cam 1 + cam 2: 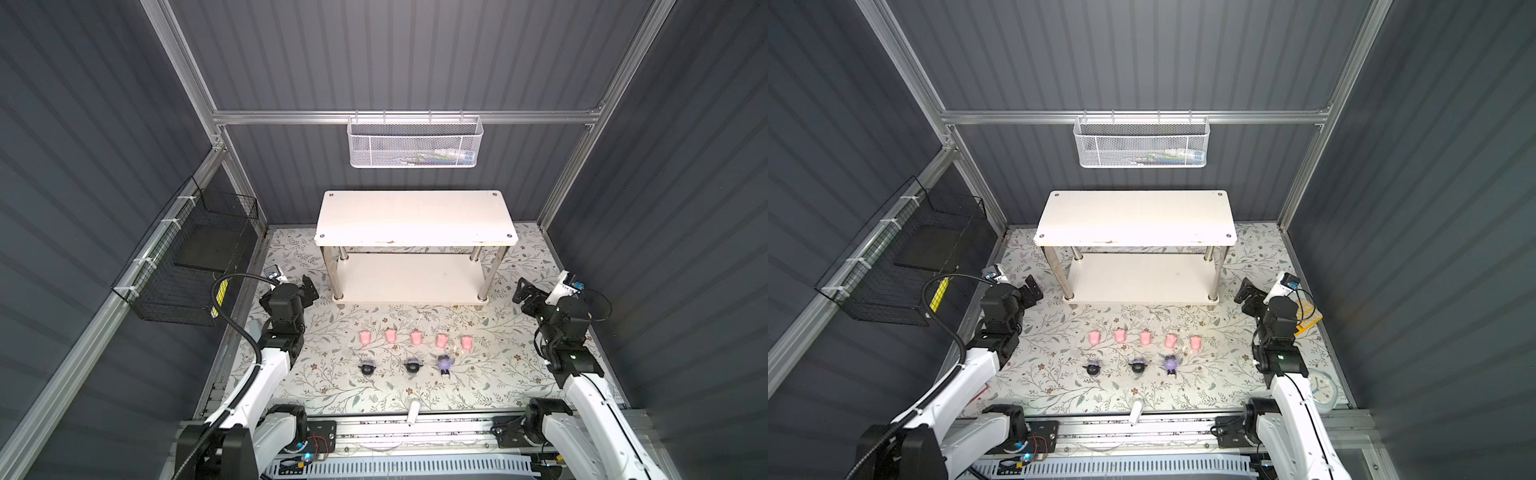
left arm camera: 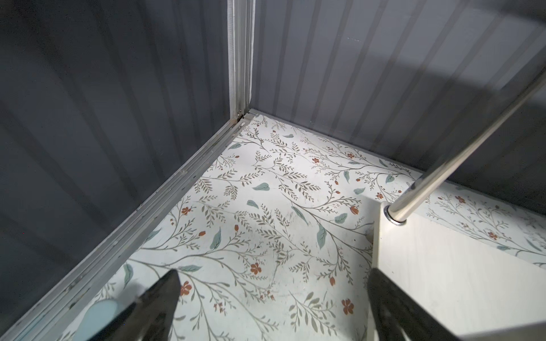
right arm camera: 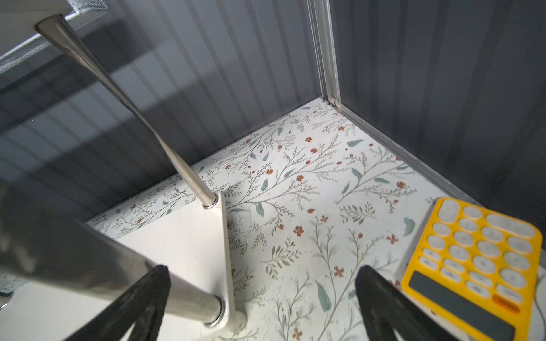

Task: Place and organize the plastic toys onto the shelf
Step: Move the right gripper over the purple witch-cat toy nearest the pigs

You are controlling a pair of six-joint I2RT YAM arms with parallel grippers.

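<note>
Several pale pink plastic toys (image 1: 416, 337) stand in a row on the floral mat in front of the shelf (image 1: 415, 216), shown in both top views. Two mostly black ones and a lilac one form a second row nearer the front. The white two-tier shelf has both boards bare. My left gripper (image 1: 309, 286) hangs open by the shelf's left front post, holding nothing. My right gripper (image 1: 524, 291) is open by the right front post. In the left wrist view the gripper (image 2: 273, 273) is over bare mat beside the lower board (image 2: 443, 265). No toys appear in either wrist view.
A yellow calculator (image 3: 478, 259) lies on the mat right of my right gripper (image 3: 263, 268). A pale blue clock (image 1: 1320, 388) lies at the front right. A white mesh basket (image 1: 413, 143) hangs on the back wall, a black wire basket (image 1: 195, 266) on the left wall.
</note>
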